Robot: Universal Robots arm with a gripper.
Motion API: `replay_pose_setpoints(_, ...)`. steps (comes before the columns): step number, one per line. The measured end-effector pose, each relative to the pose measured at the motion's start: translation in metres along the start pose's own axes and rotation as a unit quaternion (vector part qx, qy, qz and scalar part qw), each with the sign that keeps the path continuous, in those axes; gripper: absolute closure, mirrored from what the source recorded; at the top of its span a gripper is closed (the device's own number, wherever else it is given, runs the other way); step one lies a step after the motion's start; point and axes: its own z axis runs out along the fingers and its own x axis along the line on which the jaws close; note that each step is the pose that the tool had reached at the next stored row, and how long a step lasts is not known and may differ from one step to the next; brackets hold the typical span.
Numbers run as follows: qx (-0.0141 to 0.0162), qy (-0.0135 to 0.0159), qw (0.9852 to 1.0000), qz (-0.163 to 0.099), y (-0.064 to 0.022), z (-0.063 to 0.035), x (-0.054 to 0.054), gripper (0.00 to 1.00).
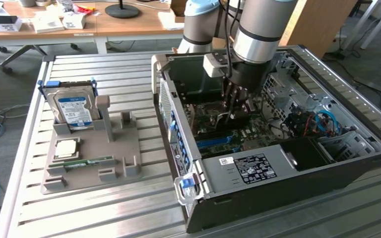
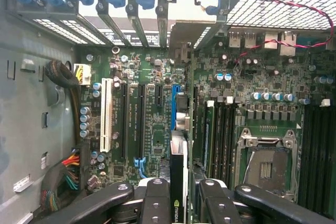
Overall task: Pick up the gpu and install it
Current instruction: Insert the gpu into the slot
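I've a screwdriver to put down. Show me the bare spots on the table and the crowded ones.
Bare table slats lie on the near side of the grey tray and beyond the hard drive. Between tray and computer case, a narrow strip. Crowded inside the case, where the claw grips the graphics card.

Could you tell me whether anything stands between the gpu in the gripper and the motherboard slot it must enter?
Nothing visible does. The gripper has its jaws closed on the gpu, edge-on over the motherboard and in line with the blue slot, which looks empty. The black cable bundle lies apart, by the case wall.
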Motion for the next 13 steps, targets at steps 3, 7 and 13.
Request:
replay_pose_setpoints(3, 0.0000, 0.0000, 1.0000, 0.000, 0.0000, 0.0000, 0.0000, 0.74)
replay_pose_setpoints(7, 0.0000, 0.0000, 1.0000, 0.000, 0.0001, 0.0014, 0.0001, 0.74)
replay_pose_setpoints(13, -0.0001, 0.0001, 1.0000, 0.000, 0.0000, 0.0050, 0.0001, 0.74)
